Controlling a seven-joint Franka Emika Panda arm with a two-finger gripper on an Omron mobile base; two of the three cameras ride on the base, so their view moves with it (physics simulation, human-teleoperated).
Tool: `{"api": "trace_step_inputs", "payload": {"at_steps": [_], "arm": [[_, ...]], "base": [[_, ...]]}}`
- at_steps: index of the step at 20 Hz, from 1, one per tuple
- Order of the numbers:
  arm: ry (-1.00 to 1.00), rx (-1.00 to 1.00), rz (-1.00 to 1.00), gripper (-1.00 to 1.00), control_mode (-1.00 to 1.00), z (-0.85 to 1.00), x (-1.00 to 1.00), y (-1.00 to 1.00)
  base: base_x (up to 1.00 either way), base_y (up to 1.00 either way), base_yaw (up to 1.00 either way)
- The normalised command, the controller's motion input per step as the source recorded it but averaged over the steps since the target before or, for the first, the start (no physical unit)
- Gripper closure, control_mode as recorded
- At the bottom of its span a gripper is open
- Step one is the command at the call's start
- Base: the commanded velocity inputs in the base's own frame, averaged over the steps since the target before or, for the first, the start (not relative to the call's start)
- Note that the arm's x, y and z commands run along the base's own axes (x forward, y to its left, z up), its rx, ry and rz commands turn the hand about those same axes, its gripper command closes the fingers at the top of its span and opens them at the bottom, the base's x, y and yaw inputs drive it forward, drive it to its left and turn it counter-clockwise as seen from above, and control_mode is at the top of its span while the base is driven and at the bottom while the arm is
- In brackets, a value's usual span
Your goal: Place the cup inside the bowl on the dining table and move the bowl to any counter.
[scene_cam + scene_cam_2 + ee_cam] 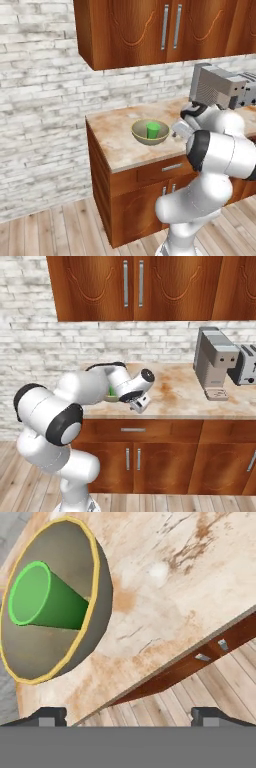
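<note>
Since bowl (150, 133) sits on counter (117, 145) w/ cup (153, 130) upright inside, task looks basically done. Gripper (128, 714) empty, fingers spread wide, hangs just beside bowl near counter front edge, prob. post-release.

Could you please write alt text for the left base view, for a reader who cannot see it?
A green cup stands upright inside a bowl on a marbled counter beneath wooden wall cabinets. The white arm rises at the lower right, beside the bowl.
</note>
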Motion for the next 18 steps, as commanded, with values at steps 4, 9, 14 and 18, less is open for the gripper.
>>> {"api": "trace_step_inputs", "payload": {"at_steps": [4,9,14,18], "arm": [[0.0,0.0,0.03,-1.0,-1.0,0.08,-0.73,-0.03],[-0.01,0.0,0.03,-1.0,-1.0,0.05,-0.74,-0.02],[-0.01,-0.02,0.01,-1.0,-1.0,0.07,-0.68,0.0],[-0.03,-0.03,0.01,-1.0,-1.0,0.12,-0.62,0.0]], "base": [[0.0,0.0,0.0],[0.0,0.0,0.0],[0.0,0.0,0.0],[0.0,0.0,0.0]]}}
